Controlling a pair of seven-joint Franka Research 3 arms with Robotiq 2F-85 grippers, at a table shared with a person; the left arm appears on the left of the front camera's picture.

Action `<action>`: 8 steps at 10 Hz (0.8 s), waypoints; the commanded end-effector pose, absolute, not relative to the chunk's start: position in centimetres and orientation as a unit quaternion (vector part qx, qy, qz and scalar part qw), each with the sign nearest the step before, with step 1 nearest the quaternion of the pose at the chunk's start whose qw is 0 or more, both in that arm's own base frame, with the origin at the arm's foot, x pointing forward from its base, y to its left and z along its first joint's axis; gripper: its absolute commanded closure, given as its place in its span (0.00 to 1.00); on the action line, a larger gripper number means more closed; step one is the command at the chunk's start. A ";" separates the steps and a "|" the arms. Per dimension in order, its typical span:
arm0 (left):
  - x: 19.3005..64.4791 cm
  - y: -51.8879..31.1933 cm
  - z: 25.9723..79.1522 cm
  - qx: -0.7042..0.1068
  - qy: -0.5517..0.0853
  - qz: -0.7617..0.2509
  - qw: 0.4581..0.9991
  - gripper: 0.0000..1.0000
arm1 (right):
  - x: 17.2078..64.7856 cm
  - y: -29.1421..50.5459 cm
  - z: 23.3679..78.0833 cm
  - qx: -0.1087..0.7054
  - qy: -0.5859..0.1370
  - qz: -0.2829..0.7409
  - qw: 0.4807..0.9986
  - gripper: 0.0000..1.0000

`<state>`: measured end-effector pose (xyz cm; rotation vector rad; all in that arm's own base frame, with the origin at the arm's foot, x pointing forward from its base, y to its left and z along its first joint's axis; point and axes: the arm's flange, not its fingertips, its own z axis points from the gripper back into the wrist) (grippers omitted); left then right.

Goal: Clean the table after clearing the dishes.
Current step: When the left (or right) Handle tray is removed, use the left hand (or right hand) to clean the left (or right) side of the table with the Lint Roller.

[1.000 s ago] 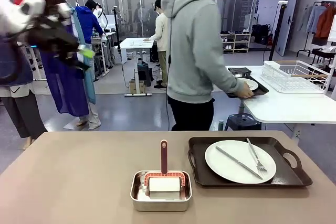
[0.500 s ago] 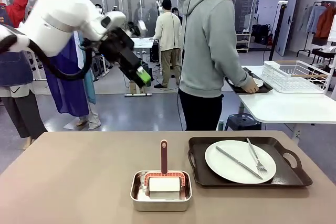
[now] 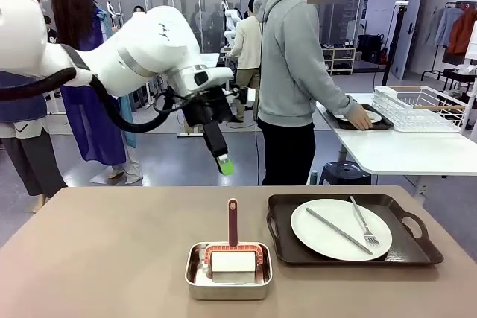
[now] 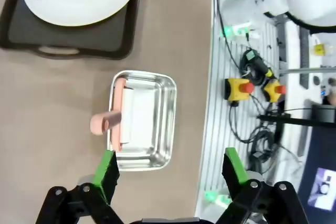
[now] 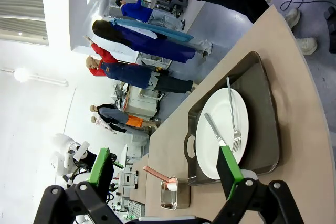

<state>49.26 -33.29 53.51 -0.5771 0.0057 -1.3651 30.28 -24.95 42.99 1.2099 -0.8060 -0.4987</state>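
The left gripper (image 3: pixel 223 163) hangs above the table (image 3: pixel 97 258), fingers wide apart.
The front view shows a person's hand (image 3: pixel 362 119) on a far tray (image 3: pixel 378 125); the right wrist view shows the right gripper (image 5: pixel 164 163) spread too, and one plate (image 5: pixel 242 124) on the near tray (image 5: pixel 265 114).

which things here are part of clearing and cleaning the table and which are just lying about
Job: table, dark tray with plate, knife and fork, second tray under the person's hand on the white table, probably the red-handled brush in the silver pan.
Just about: white dish rack, dark stool.
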 end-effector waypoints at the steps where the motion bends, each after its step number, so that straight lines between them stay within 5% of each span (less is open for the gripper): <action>1: 49.3 -33.1 52.8 -0.218 -0.042 -0.652 0.725 0.00 | 30.2 -24.8 43.3 0.548 -0.366 -0.221 0.719 0.00; 2: 49.1 -33.4 53.0 -0.218 -0.079 -0.649 0.724 0.00 | 30.2 -24.8 43.3 0.548 -0.366 -0.221 0.719 0.00; 3: 49.3 -34.0 53.2 -0.244 -0.010 -0.637 0.731 0.00 | 30.2 -24.8 43.3 0.548 -0.366 -0.221 0.719 0.00; 8: 49.5 -34.2 53.0 -0.238 -0.019 -0.641 0.729 0.00 | 30.2 -24.8 43.3 0.548 -0.366 -0.221 0.719 0.00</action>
